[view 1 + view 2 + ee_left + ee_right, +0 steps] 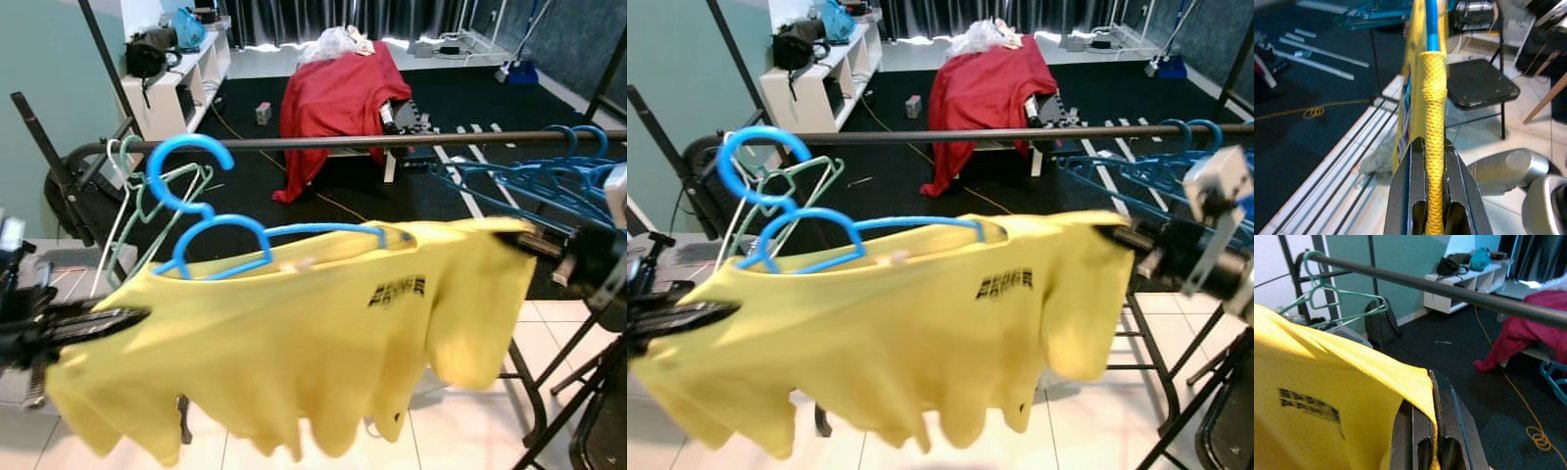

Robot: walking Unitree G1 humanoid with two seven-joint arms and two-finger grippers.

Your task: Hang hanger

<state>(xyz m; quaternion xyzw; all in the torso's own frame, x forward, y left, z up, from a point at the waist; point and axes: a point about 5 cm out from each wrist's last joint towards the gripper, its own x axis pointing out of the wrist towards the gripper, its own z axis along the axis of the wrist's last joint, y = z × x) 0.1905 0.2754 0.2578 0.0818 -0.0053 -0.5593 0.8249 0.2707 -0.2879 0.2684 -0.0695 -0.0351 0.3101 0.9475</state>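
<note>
Two tools hold one yellow T-shirt (294,343) stretched out just below the dark clothes rail (392,142). At far left, the left tool (108,321) is clamped on the shirt's sleeve edge; the left wrist view shows its two black fingers (1403,196) closed narrow on a bunched yellow hem, with the blue hanger (1431,24) running along inside the fabric. That blue hanger sits in the shirt's neck opening, its hook (181,162) raised to rail height. The hook only stands in front of the rail and does not rest over it. Just behind the hook, a pale green hanger (162,196) hangs on the rail. Black lettering (397,290) is printed right of the shirt's centre. On the floor beyond the rail stands a piece of furniture draped in a red cloth (338,103), with a white shelf unit (181,83) against the wall to its left. Further right, a cluster of blue hangers (549,176) hangs on the rail. At far right, the right tool (524,243) is closed on the shirt's other sleeve, its fingers (1449,416) pinching the yellow fabric.
</note>
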